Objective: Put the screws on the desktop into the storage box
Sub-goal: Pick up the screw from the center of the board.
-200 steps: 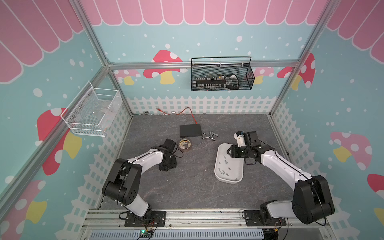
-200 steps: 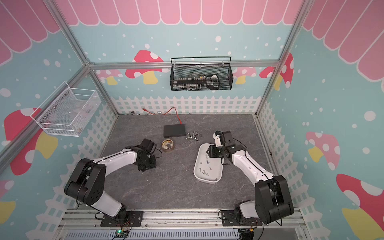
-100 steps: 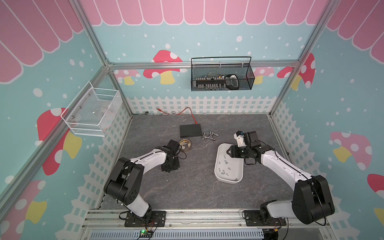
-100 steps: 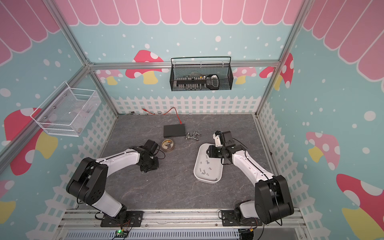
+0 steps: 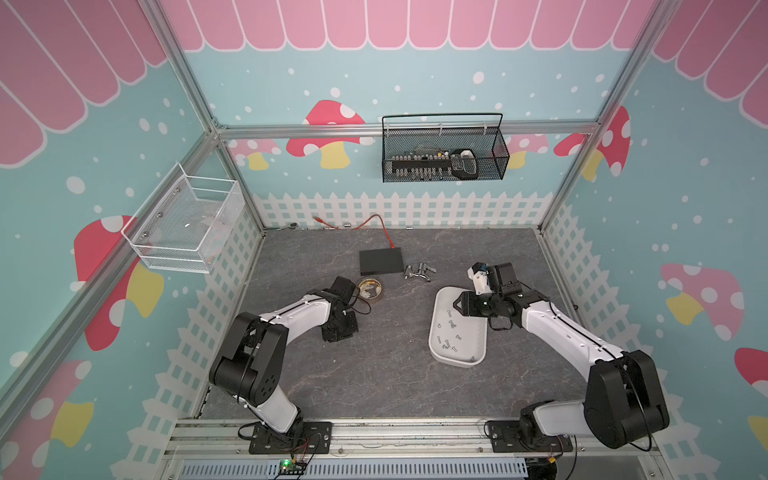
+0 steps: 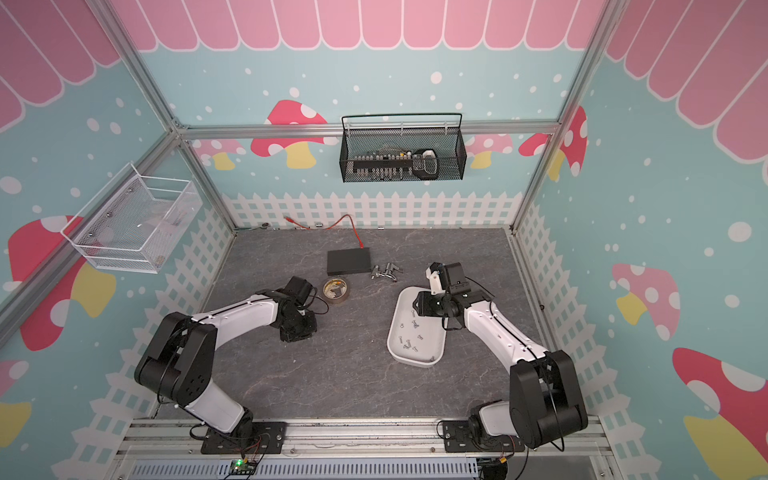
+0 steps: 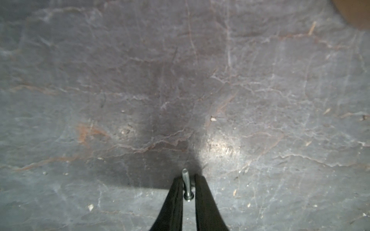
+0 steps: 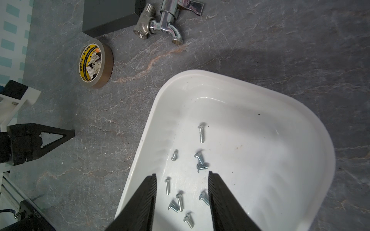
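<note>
The left tool has just closed on a lone screw lying on the worktop, so lifting looks next. The right tool hangs open, empty, over the storage box, where the other screws rest.

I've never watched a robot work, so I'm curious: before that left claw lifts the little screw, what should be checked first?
1. The screw lies between the left gripper's fingers: ok.
2. Grip firm on it: cannot tell; the jaws stand nearly closed around it.
3. The storage box sits open on the desktop, other screws inside: ok.
4. Drop zone free: not ok; the right gripper, open and empty, hangs over the box.
5. Route to the box: ok; the tape roll and faucet lie off to the side.
</note>
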You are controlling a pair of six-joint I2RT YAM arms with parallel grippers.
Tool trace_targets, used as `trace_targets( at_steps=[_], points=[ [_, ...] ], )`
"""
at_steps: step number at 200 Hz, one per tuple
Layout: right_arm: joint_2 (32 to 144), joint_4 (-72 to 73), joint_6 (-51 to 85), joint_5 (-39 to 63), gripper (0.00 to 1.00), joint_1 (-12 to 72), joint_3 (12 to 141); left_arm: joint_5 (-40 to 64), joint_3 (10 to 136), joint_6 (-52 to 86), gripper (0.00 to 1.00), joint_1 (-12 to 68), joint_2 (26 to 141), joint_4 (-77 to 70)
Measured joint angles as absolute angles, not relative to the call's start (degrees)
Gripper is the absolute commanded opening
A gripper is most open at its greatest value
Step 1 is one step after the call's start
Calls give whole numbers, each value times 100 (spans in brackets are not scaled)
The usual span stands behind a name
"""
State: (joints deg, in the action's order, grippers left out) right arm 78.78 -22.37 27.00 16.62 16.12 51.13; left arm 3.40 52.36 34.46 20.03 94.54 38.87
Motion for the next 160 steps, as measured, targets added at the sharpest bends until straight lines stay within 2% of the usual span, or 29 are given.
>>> trace_targets(
  at_steps=[25,104,160],
  points=[
    [7876,-2237,2700,1662,48,1612,5113,364,5227,3444,0,2040,9454,3850],
    [7865,-2237,2700,1695,48,1612,5111,384,5227,3450,0,2071,9369,3846],
    [7865,-2237,2700,1699,48,1612,5111,1100,5260,3463,0,2322,8777,3848]
  ],
)
